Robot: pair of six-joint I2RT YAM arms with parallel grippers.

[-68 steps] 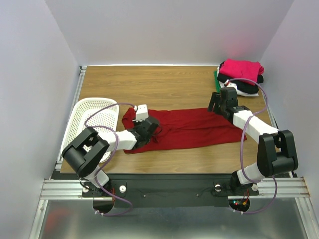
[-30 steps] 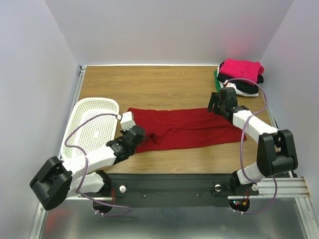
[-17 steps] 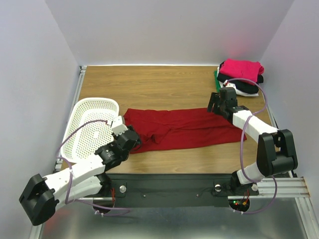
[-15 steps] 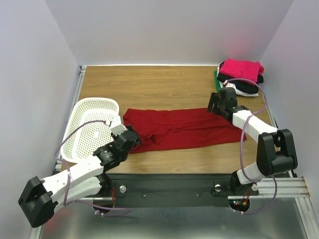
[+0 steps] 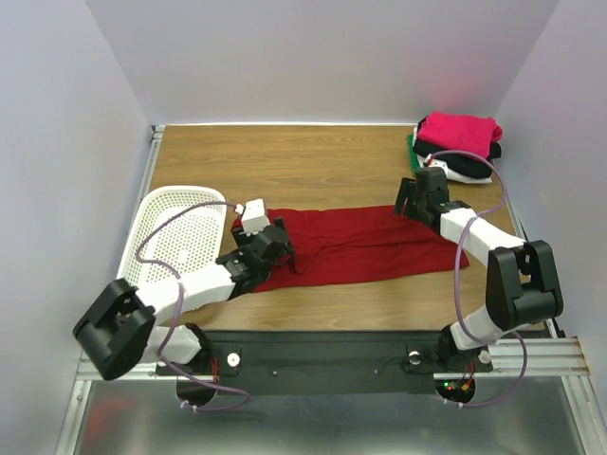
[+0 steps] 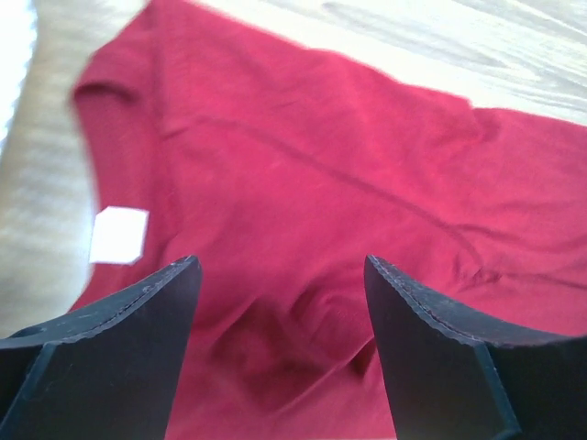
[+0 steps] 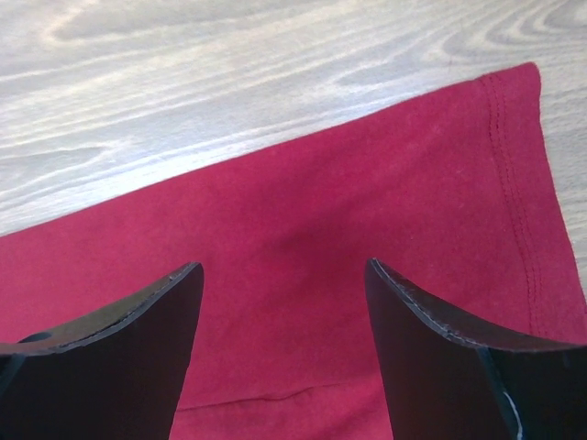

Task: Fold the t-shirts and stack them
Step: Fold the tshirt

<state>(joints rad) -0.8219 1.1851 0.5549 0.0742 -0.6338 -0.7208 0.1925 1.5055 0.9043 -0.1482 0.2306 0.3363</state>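
Note:
A large dark red t-shirt point(image 5: 370, 245) lies flattened in a long band across the middle of the table. My left gripper point(image 5: 280, 250) hovers over its wrinkled left end, open and holding nothing. In the left wrist view, the left gripper point(image 6: 280, 266) has red cloth point(image 6: 312, 183) and a white label point(image 6: 119, 235) below it. My right gripper point(image 5: 409, 201) is open over the shirt's far right corner. The right wrist view shows the right gripper point(image 7: 282, 268) above the cloth, near the stitched hem point(image 7: 514, 183). Folded t-shirts are stacked at the back right: pink point(image 5: 462, 130) on black point(image 5: 479, 150), white point(image 5: 467, 172) and green point(image 5: 413, 152).
A white perforated basket point(image 5: 175, 237) stands at the table's left edge, beside the left arm. Bare wooden tabletop point(image 5: 285, 166) stretches behind the red shirt. Grey walls close in the left, back and right sides.
My left gripper has opened, letting go of the shirt's near left corner, and has moved right and away from me over the cloth. The right arm has stayed put.

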